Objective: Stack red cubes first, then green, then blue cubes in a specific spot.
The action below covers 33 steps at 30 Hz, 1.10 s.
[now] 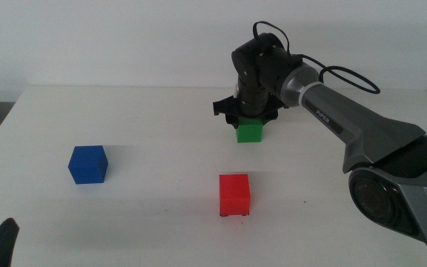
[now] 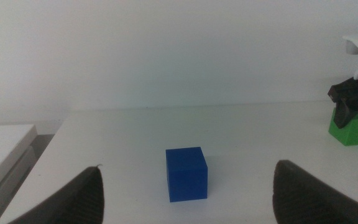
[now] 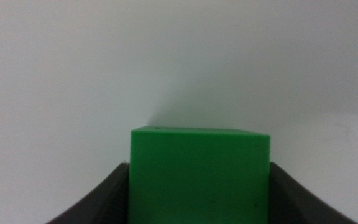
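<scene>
The green cube (image 1: 249, 133) sits at the back middle of the table. My right gripper (image 1: 247, 119) is down over it, and in the right wrist view the green cube (image 3: 199, 177) fills the gap between the jaws, which touch both its sides. I cannot tell whether it rests on the table or is just off it. The red cube (image 1: 235, 194) stands nearer the front, with tiny black marks (image 1: 242, 216) of the specific spot at its base. The blue cube (image 1: 88, 164) is at the left, straight ahead of my open left gripper (image 2: 188, 167), which waits at the front left corner (image 1: 2, 243).
The white table ends at a white wall behind. Its left edge (image 2: 48, 140) drops to a lower white surface. The right arm (image 1: 362, 126) stretches in over the table's right side. The green cube and the right jaws also show in the left wrist view (image 2: 353, 129).
</scene>
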{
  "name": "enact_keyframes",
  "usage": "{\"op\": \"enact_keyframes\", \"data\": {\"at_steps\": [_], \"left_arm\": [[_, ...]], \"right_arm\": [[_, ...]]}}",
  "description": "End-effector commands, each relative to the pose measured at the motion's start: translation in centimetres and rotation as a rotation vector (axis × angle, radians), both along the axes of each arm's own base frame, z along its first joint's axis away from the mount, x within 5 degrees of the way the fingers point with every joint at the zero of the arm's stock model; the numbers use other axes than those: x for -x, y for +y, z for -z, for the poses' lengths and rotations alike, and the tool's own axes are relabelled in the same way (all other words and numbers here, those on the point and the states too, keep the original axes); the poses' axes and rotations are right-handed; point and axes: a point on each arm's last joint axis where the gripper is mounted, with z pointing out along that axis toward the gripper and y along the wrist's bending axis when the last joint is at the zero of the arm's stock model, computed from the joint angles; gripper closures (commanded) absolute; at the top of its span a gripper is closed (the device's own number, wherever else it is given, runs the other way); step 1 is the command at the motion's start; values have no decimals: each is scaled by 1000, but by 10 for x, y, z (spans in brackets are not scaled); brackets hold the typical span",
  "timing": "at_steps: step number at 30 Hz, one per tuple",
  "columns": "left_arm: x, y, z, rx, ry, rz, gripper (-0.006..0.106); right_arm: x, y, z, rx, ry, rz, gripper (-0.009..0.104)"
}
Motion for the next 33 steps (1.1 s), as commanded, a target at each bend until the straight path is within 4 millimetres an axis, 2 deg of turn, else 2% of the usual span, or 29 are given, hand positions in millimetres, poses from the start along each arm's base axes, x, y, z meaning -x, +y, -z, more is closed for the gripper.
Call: {"op": "enact_keyframes", "data": {"at_steps": [1,3,8,11,15,17,20,25,29,33], "left_arm": [[0,0,-1,3,-12,-2,10],[0,0,-1,3,-12,-2,10],[0,0,-1,3,-12,-2,10],[0,0,-1,3,-12,-2,10],[0,0,-1,3,-12,-2,10],[0,0,-1,3,-12,-2,10],[0,0,-1,3,-12,-2,10],[0,0,-1,3,-12,-2,10],[0,0,-1,3,-12,-2,10],[0,0,-1,3,-12,-2,10]], "right_arm": [[-4,-6,-8,0,-32,8,79],[-1,-5,-18,-20,-24,13,85],[21,7,-50,-10,-43,-16,85],[48,17,-70,3,-42,-24,85],[93,16,-104,-38,-90,8,85],[117,14,-112,-65,-105,31,85],[149,13,-115,-95,-121,39,85],[180,15,-108,-100,-110,86,85],[194,25,-99,-88,-96,65,85],[193,29,-90,-71,-88,67,85]]}}
